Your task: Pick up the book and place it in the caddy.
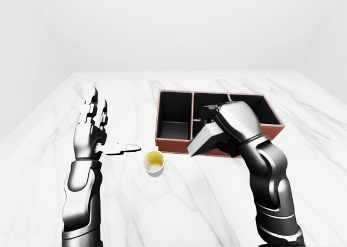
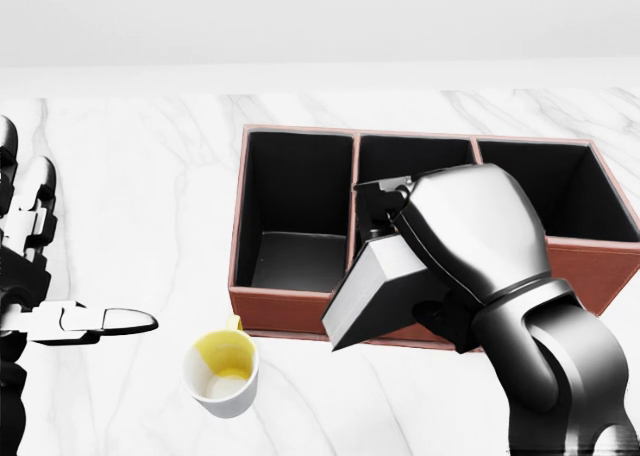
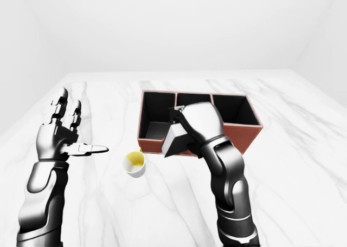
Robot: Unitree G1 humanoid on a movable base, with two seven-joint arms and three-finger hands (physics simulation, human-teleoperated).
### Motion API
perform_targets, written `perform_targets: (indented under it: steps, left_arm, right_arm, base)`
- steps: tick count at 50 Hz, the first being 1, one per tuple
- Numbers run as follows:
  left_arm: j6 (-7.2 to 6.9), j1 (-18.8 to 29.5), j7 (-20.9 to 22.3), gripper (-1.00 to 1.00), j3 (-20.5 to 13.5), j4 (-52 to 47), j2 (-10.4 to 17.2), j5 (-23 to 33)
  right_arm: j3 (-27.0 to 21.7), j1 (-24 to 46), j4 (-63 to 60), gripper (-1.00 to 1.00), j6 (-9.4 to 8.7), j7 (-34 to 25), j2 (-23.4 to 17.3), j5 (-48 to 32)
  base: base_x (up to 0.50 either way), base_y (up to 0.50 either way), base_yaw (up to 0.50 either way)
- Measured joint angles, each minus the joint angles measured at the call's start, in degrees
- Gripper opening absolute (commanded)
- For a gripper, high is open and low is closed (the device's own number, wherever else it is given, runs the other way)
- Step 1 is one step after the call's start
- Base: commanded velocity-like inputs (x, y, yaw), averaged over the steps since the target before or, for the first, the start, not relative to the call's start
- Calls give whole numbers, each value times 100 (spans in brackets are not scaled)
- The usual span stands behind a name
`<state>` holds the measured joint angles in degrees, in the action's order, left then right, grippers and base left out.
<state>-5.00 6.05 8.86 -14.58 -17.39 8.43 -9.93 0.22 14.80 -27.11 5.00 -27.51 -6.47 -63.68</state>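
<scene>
Right hand (image 2: pixel 470 246) closed around the book (image 2: pixel 375 294), fingers (image 2: pixel 385 198) wrapped over its top edge. Book held tilted in the air, over the near wall of the caddy (image 2: pixel 290 306) at the middle compartments. Left hand (image 1: pixel 92 130) raised well apart at the left of the head view, fingers spread wide, holding nothing. Mug (image 2: pixel 222 372) standing on the table (image 2: pixel 130 196) just below the caddy's left corner.
</scene>
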Motion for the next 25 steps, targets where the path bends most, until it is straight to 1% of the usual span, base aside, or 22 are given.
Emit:
perform_targets:
  steps: [6, 12, 25]
  left_arm:
    - [0, -15, 8, 100, -17, -40, 2, -20]
    - [0, -18, 11, 100, -41, -52, 10, -41]
    - [0, -44, 5, 100, -79, -101, 17, -67]
  right_arm:
    - [-50, 570, 347, -100, 0, -31, -109, 40]
    - [-111, 1144, 908, -100, -4, 75, -264, 66]
    - [-159, 2289, 2493, -100, -123, 650, -584, 134]
  base:
    - [0, 0, 0]
    - [0, 0, 0]
    - [0, 0, 0]
